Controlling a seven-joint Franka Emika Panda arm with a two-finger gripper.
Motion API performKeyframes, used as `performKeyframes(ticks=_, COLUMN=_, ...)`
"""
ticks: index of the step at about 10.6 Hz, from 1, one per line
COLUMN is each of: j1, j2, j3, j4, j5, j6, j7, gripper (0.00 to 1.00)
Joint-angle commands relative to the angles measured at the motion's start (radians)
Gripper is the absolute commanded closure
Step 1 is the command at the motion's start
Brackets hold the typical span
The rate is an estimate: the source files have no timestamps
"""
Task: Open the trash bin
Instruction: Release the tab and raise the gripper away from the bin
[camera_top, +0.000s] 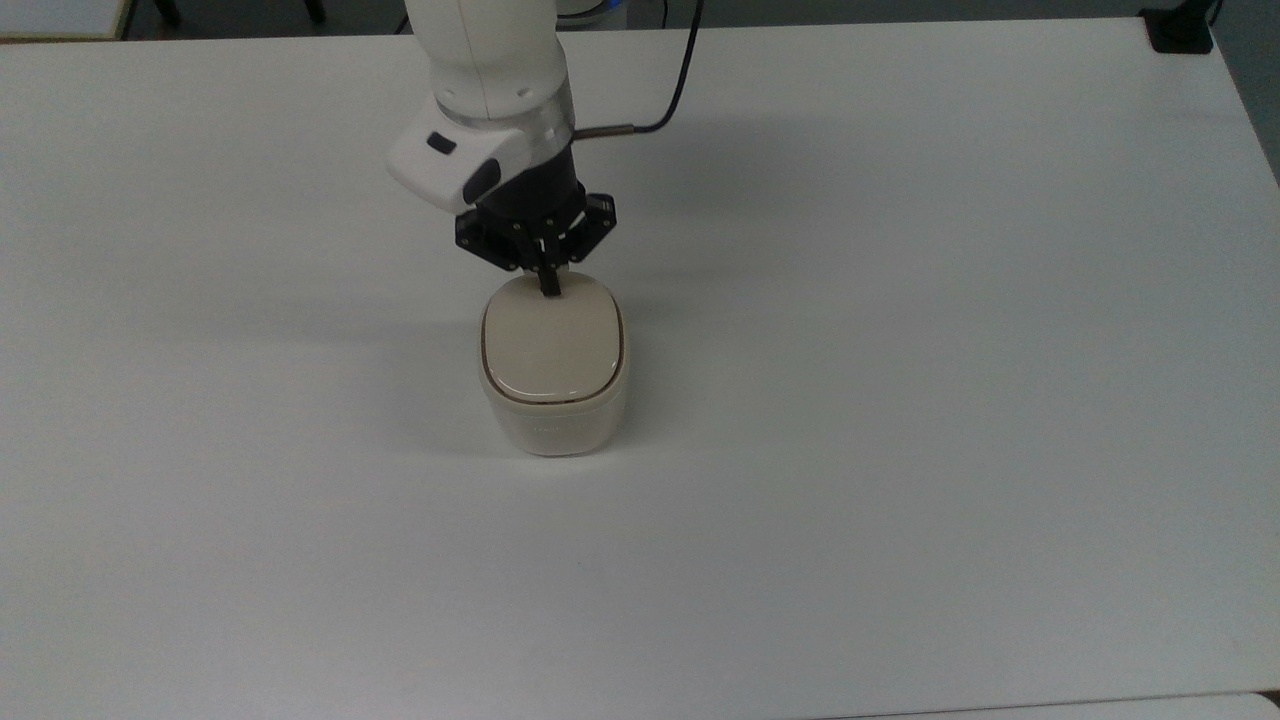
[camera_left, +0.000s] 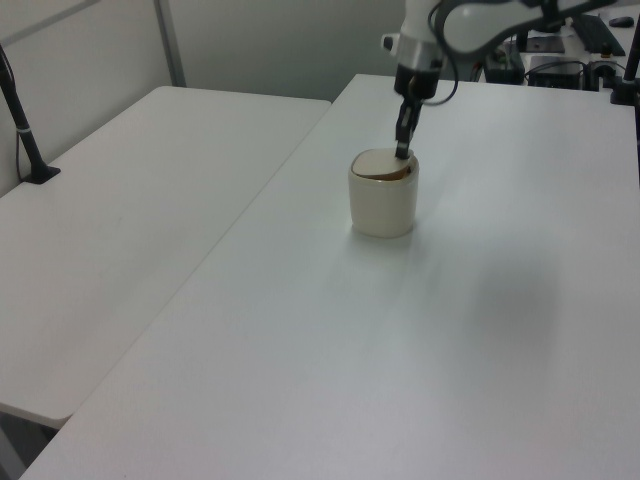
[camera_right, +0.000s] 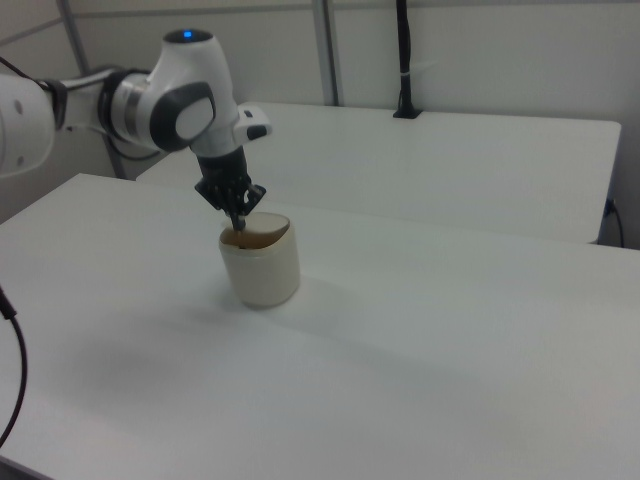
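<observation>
Top view: your black two-finger tool (camera_top: 549, 287), fingers pinched together, presses the far edge of the cream-white rounded-square plastic trash bin (camera_top: 555, 368) mid-table (camera_top: 900, 400), tipping its lid

Cream trash bin (camera_top: 556, 420), beige lid (camera_top: 552, 342)

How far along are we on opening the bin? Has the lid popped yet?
Partly. The gripper, fingers together, is at the far edge of the trash bin in the top view. In the right view the lid sits tilted with a dark gap beneath, so it has released. Left: it is not fully up.
</observation>
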Motion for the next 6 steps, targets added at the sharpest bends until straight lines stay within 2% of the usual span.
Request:
performKeyframes(ticks=1, j1=-0.055, j2=-0.148, j3=0.0, j4=-0.024, j5=-0.023, j6=-0.209, j7=-0.01, gripper=0.74)
performKeyframes(ticks=3, j1=-0.083, j2=-0.191, j3=-0.001, j4=-0.027, j5=-0.066, j6=-0.292, j7=-0.008, gripper=0.0)
performKeyframes(ticks=6, j1=-0.1, j2=-0.234, j3=-0.007, j4=-0.029, j5=-0.097, j6=-0.315, j7=-0.01, gripper=0.0)
